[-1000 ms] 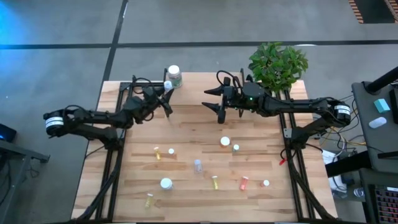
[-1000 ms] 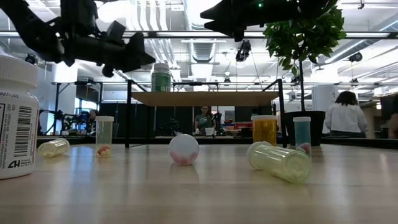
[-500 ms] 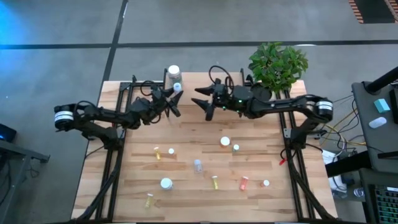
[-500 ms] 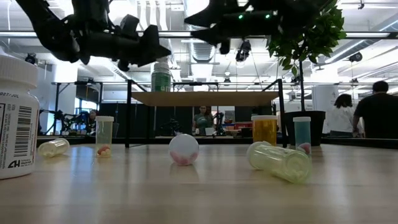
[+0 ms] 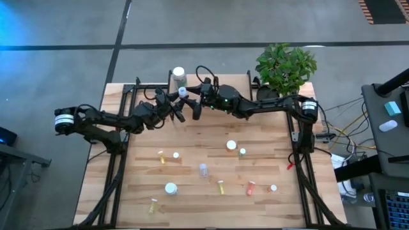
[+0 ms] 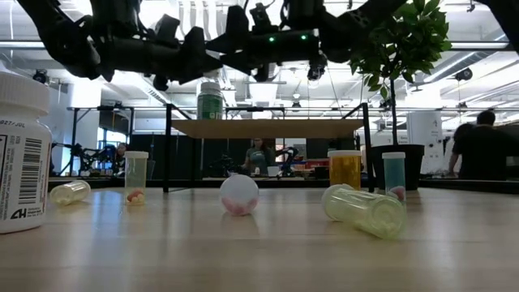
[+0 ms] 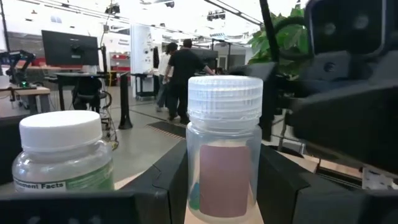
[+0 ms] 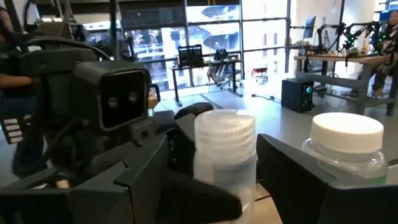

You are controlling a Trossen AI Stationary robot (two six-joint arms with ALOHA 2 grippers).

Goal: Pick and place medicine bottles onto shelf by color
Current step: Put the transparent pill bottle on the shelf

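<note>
A small clear medicine bottle (image 7: 224,155) with a white ribbed cap stands upright in my left gripper (image 5: 179,102), which is shut on it, high above the table's far middle. My right gripper (image 5: 193,104) faces it from the right, open, with one finger on either side of the same bottle (image 8: 224,155) and a gap on both sides. A larger white-capped bottle with a green label (image 5: 178,76) stands on the shelf (image 6: 268,128) just beyond. Several more medicine bottles, such as a white-capped one (image 5: 231,145), stand or lie on the tabletop. My left gripper pinches the small bottle's clear body (image 7: 194,186) between its two fingers (image 7: 168,186), below the white cap. The fingers come in about level from the table's left. The bottle stands upright, lifted clear of table and shelf.
A potted plant (image 5: 285,67) stands at the table's far right corner. Loose bottles are scattered over the near half, among them a yellow one (image 5: 220,186), an orange one (image 5: 250,188) and a big white-capped one (image 5: 170,188). People move in the room behind.
My right gripper has swept toward the table's left and a little down, up to my left gripper, and its open fingers now stand around the held bottle. My left gripper has carried the bottle a little toward the right, keeping it upright.
</note>
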